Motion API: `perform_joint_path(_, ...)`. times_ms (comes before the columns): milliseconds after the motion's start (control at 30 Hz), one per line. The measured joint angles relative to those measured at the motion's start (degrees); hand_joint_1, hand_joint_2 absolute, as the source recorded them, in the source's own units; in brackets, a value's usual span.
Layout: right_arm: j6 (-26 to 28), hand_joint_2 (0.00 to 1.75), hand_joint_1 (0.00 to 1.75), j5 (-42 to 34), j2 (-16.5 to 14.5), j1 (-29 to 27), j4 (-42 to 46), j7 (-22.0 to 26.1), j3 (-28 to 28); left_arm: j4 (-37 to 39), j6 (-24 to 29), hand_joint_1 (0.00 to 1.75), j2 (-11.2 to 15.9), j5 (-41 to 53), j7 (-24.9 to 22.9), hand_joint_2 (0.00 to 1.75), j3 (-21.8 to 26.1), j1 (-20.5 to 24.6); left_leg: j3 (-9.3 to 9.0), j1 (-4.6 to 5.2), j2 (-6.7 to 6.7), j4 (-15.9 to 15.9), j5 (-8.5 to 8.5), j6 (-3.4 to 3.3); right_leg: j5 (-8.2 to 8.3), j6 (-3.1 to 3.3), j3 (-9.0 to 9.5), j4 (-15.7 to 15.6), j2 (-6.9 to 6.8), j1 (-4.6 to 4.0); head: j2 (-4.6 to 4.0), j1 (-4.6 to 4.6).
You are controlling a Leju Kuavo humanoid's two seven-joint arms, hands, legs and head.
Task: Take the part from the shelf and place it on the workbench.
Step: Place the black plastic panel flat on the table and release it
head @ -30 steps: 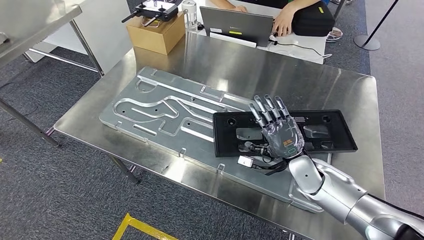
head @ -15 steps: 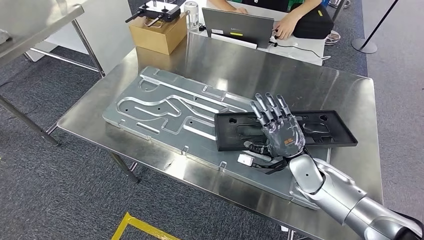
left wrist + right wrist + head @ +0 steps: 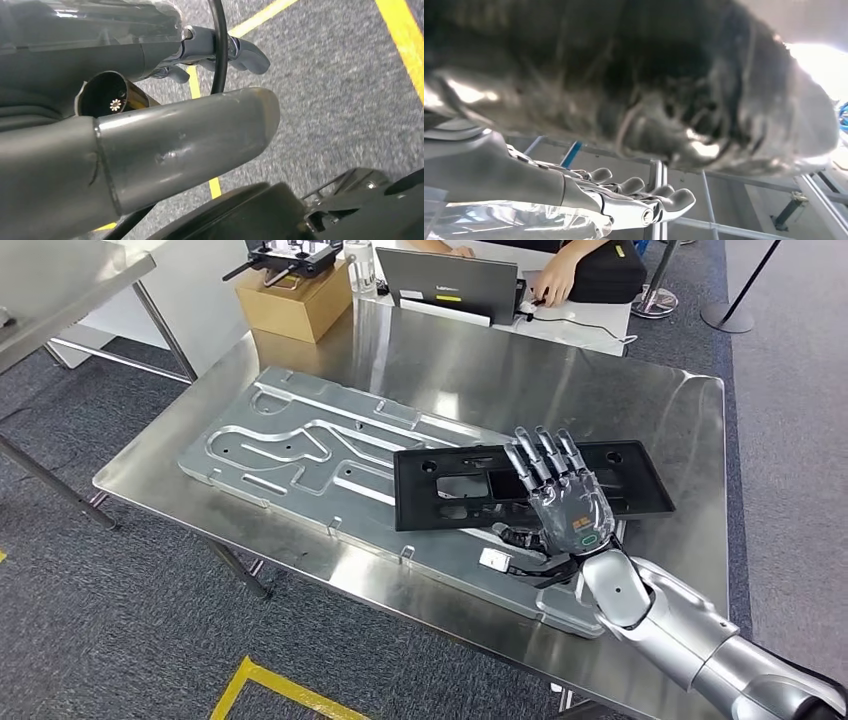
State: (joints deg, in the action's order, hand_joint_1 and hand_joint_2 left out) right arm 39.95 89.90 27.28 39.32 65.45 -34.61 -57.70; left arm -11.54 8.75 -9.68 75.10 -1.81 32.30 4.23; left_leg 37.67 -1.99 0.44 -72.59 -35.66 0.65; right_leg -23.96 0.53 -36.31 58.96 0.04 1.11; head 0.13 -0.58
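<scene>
A: So, biggest first — what's there?

B: Steel workbench (image 3: 640, 400), shiny, takes up most of the head view. On it lies a long machined aluminium plate (image 3: 300, 455) w/ grooves and cut-outs, running diagonally across the top.

A: And the part?

B: Black rectangular part (image 3: 450, 490), flat frame w/ holes and recesses. It lies partly on the aluminium plate's right end, its far end reaching out over the bare bench surface. Looks slightly tilted, but can't tell how much of it rests flat.

A: The right hand?

B: Right hand (image 3: 560, 502) is between the camera and the part, fingers stretched out and apart, blocking the view of the part's right-middle. It isn't gripping the part, but can't tell whether it touches it at all, so can't say if it rests there or not. In the right wrist view the fingers (image 3: 634, 192) show extended, a blurred dark surface close above them.

A: Left hand?

B: Left hand (image 3: 150, 140) shows in its wrist view, thick grey thumb over grey carpet w/ yellow floor lines; nothing in it, fingers apart.

A: Smaller stuff?

B: Far side: cardboard box (image 3: 295, 300) w/ a black controller on top, a laptop (image 3: 450, 285), and a person's hand (image 3: 550, 285) beside it.
</scene>
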Motion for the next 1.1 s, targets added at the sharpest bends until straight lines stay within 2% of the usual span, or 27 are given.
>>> perform_joint_path(33,0.00,0.00,0.00,0.00,-0.04,-0.11,-0.01,0.02,0.00,0.00,0.05,0.00,0.00,0.00,-0.01,0.00,0.00,-0.03,-0.95,0.15,0.00,0.72,0.72,-0.30,0.35,0.07,-0.43,0.01,0.02,-0.26,0.00,0.00)
perform_joint_path(133,0.00,0.00,0.00,0.00,-0.14,-0.32,-0.01,0.16,0.09,0.00,0.19,0.00,0.00,-0.01,-0.03,0.00,-0.01,0.03,-7.36,0.84,-0.05,10.49,4.43,-1.42,1.41,-0.26,-1.53,0.16,0.14,-0.69,0.00,0.00)
perform_joint_path(167,0.00,0.00,0.00,0.00,-0.15,-0.38,-0.02,0.24,0.14,0.00,0.21,0.00,-0.02,-0.02,-0.04,0.00,-0.02,0.03,-8.74,1.07,-0.10,12.92,5.12,-1.62,1.77,-0.55,-1.73,0.19,0.13,-0.75,0.00,-0.01)
perform_joint_path(233,0.00,0.00,0.00,0.00,-0.21,-0.48,-0.03,0.42,0.21,0.00,0.23,0.00,-0.08,-0.04,-0.06,0.00,-0.01,-0.07,-9.01,1.43,-0.19,14.30,5.65,-1.73,2.56,-1.27,-1.90,0.01,0.07,-0.79,0.00,-0.04)
perform_joint_path(300,0.00,0.00,0.00,0.00,-0.27,-0.71,-0.05,0.64,0.30,0.02,0.24,0.00,-0.17,-0.04,-0.07,0.00,0.01,-0.22,-8.31,1.33,-0.14,14.75,6.64,-2.30,2.90,-1.99,-2.20,-0.22,0.10,-0.70,0.00,-0.06)
perform_joint_path(333,0.00,0.00,0.00,0.00,-0.29,-0.87,-0.07,0.79,0.39,0.03,0.26,0.00,-0.19,-0.04,-0.08,0.00,0.01,-0.24,-7.89,1.24,-0.05,14.96,7.31,-2.77,1.86,-2.29,-2.64,0.40,0.12,-0.62,0.00,-0.07)
perform_joint_path(367,0.00,0.00,0.00,0.00,-0.29,-1.04,-0.08,0.90,0.51,0.04,0.27,0.00,-0.20,-0.04,-0.08,0.00,0.02,-0.23,-7.34,1.12,0.04,15.15,8.04,-3.21,-0.21,-2.57,-3.39,2.15,0.12,-0.54,0.00,-0.08)
perform_joint_path(433,0.00,0.00,0.00,0.00,-0.32,-1.41,-0.10,1.14,0.71,0.04,0.29,0.00,-0.19,-0.04,-0.09,0.00,0.03,-0.14,-5.94,1.19,0.12,15.16,9.23,-3.74,-5.85,-2.99,-5.32,8.73,0.07,-0.38,0.00,-0.09)
perform_joint_path(467,0.00,0.00,0.00,0.00,-0.34,-1.64,-0.12,1.21,0.77,0.04,0.28,0.00,-0.19,-0.04,-0.09,0.00,0.03,-0.17,-5.18,1.27,0.13,15.10,9.76,-3.79,-7.77,-3.16,-6.07,12.34,0.06,-0.36,0.00,-0.09)
perform_joint_path(500,0.00,0.00,0.00,0.00,-0.36,-1.90,-0.14,1.30,0.84,0.04,0.28,0.00,-0.20,-0.04,-0.09,0.00,0.04,-0.25,-4.44,1.34,0.14,15.01,10.25,-3.79,-8.45,-3.23,-6.16,14.74,0.06,-0.36,0.00,-0.09)
perform_joint_path(533,0.00,0.00,0.00,0.00,-0.38,-2.14,-0.15,1.36,0.93,0.04,0.28,0.00,-0.20,-0.03,-0.10,0.00,0.04,-0.32,-3.71,1.42,0.14,14.88,10.71,-3.74,-7.99,-3.18,-5.31,15.27,0.06,-0.38,0.00,-0.09)
perform_joint_path(567,0.00,0.00,0.00,0.00,-0.41,-2.29,-0.16,1.40,1.04,0.04,0.28,0.00,-0.20,-0.03,-0.10,0.00,0.04,-0.37,-3.07,1.51,0.14,14.75,11.11,-3.70,-6.74,-2.97,-3.38,13.62,0.07,-0.45,0.00,-0.09)
perform_joint_path(600,0.00,0.00,0.00,0.00,-0.44,-2.34,-0.16,1.44,1.20,0.04,0.28,0.00,-0.21,-0.02,-0.11,0.00,0.04,-0.38,-2.57,1.61,0.13,14.64,11.48,-3.65,-5.37,-2.56,-0.55,10.17,0.07,-0.60,0.00,-0.09)
perform_joint_path(667,0.01,0.00,0.00,0.00,-0.49,-2.20,-0.14,1.45,1.59,0.04,0.28,0.00,-0.36,-0.02,-0.13,0.00,0.05,-0.33,-1.90,1.82,0.13,14.53,12.19,-3.32,-4.65,-1.47,5.10,2.01,-0.06,-1.04,0.00,-0.07)
perform_joint_path(700,0.02,0.00,0.00,0.00,-0.51,-2.13,-0.13,1.45,1.78,0.04,0.28,0.00,-0.44,-0.01,-0.14,0.00,0.06,-0.30,-1.76,1.81,0.14,14.58,12.58,-3.05,-4.79,-1.01,6.65,-0.58,-0.11,-1.26,0.00,-0.07)
perform_joint_path(733,0.02,0.00,0.00,0.00,-0.52,-2.07,-0.11,1.48,1.92,0.04,0.28,0.00,-0.51,-0.01,-0.15,0.00,0.07,-0.27,-1.66,1.75,0.15,14.73,13.01,-2.70,-5.03,-0.65,7.26,-1.94,-0.16,-1.45,0.00,-0.07)
perform_joint_path(800,0.02,0.00,0.00,0.00,-0.61,-2.07,-0.11,1.72,2.03,0.05,0.27,0.00,-0.57,-0.01,-0.17,0.00,0.07,-0.21,-1.52,1.62,0.13,15.02,13.60,-2.00,-3.94,-0.09,7.05,-2.88,-0.24,-1.40,0.00,-0.09)
perform_joint_path(833,0.02,0.00,0.00,0.00,-0.74,-2.10,-0.12,1.98,2.06,0.05,0.26,0.00,-0.60,-0.01,-0.18,0.00,0.07,-0.21,-1.19,1.64,0.05,14.54,12.85,-1.68,-3.24,0.19,6.89,-3.45,-0.33,-1.21,0.00,-0.08)
perform_joint_path(867,0.02,0.00,0.00,0.00,-0.91,-2.16,-0.12,2.31,2.12,0.06,0.25,0.00,-0.62,-0.02,-0.20,0.00,0.07,-0.24,-0.60,1.66,-0.04,13.10,11.13,-1.40,-2.47,0.42,6.55,-3.93,-0.43,-0.95,0.00,-0.05)
perform_joint_path(900,0.02,0.00,0.00,0.00,-1.13,-2.29,-0.12,2.70,2.24,0.07,0.25,0.00,-0.61,-0.02,-0.21,0.00,0.07,-0.24,0.33,1.55,-0.12,10.36,8.47,-1.16,-1.80,0.54,6.05,-4.15,-0.53,-0.70,0.00,-0.02)
perform_joint_path(967,0.02,0.00,0.00,0.00,-1.47,-2.70,-0.12,3.52,2.68,0.07,0.24,0.00,-0.61,-0.02,-0.22,0.00,0.07,-0.26,2.36,1.27,-0.18,3.13,3.43,-0.56,-0.72,0.59,4.50,-3.97,-0.57,-0.64,0.00,0.02)
perform_joint_path(1000,0.02,0.00,0.00,0.00,-1.63,-2.97,-0.12,3.90,2.96,0.07,0.24,0.00,-0.60,-0.01,-0.22,0.00,0.07,-0.24,2.80,1.08,-0.18,0.26,2.41,-0.23,-0.23,0.46,3.65,-3.74,-0.60,-0.56,0.00,0.02)
perform_joint_path(1033,0.02,0.00,0.00,0.00,-1.75,-3.22,-0.12,4.23,3.22,0.07,0.24,0.00,-0.60,0.01,-0.22,0.00,0.07,-0.23,2.38,0.87,-0.17,-0.84,2.71,0.10,0.20,0.23,2.80,-3.46,-0.62,-0.40,0.00,0.02)
perform_joint_path(1067,0.02,0.00,0.00,0.00,-1.85,-3.45,-0.12,4.54,3.50,0.07,0.24,0.00,-0.58,0.03,-0.22,0.00,0.07,-0.23,0.94,0.60,-0.17,0.12,4.00,0.46,0.57,-0.07,1.97,-3.06,-0.64,-0.15,0.00,0.02)
perform_joint_path(1100,0.02,0.00,0.00,0.00,-1.92,-3.62,-0.12,4.79,3.81,0.07,0.25,0.00,-0.56,0.05,-0.22,0.00,0.07,-0.21,-1.45,0.23,-0.16,2.98,5.62,0.91,0.86,-0.44,1.17,-2.55,-0.64,0.13,0.00,0.03)
